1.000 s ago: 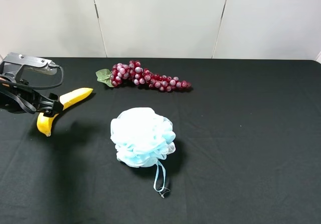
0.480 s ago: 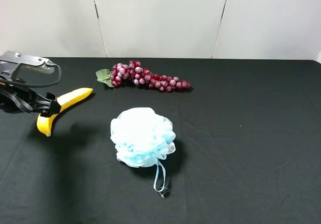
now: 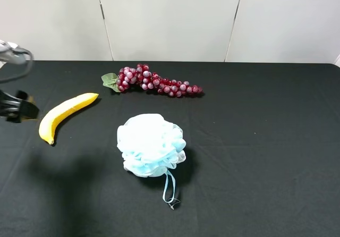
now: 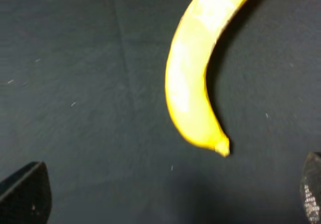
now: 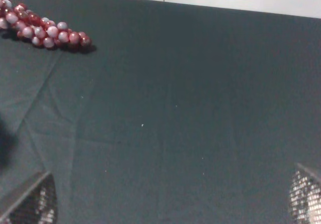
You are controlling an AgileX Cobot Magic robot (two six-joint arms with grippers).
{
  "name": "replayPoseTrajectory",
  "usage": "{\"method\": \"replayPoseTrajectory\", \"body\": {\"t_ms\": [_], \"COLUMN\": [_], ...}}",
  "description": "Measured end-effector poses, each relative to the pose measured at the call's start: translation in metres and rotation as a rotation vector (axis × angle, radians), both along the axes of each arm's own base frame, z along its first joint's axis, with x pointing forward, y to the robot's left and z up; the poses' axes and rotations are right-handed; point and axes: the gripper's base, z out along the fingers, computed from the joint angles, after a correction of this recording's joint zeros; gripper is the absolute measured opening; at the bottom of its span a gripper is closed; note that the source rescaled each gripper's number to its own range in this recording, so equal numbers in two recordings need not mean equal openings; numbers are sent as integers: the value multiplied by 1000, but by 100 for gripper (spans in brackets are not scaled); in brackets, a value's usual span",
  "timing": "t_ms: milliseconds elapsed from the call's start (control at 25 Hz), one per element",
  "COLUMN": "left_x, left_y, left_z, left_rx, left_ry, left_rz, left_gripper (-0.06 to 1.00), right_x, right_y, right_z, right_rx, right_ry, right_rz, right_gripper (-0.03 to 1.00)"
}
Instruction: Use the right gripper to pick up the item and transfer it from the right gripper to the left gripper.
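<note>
The banana (image 3: 65,113) lies free on the black desk (image 3: 255,141), beside the blue bath pouf (image 3: 151,144) and near the grape bunch (image 3: 154,82). The left gripper (image 3: 16,108) is rising away above the banana, jaws spread wide and empty. The right gripper (image 5: 168,199) also gapes wide, holding nothing.

high cam: looks down at whole table | left wrist: close over banana (image 4: 195,83) | right wrist: shares grapes (image 5: 42,30)
</note>
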Motion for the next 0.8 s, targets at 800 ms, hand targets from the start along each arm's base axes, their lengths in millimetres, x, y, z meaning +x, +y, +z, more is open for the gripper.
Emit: {"method": "replayPoseTrajectory", "body": {"t_ms": [800], "left_x": [-168], "left_y": [10], "left_z": [58], "left_rx": [-57], "left_ry": [-183], "left_rz": [87], "left_gripper": [100], "right_x": [0], "right_y": [0], "right_z": [0], "right_rx": [0], "right_ry": [0], "right_rz": [0], "right_gripper": [100]}}
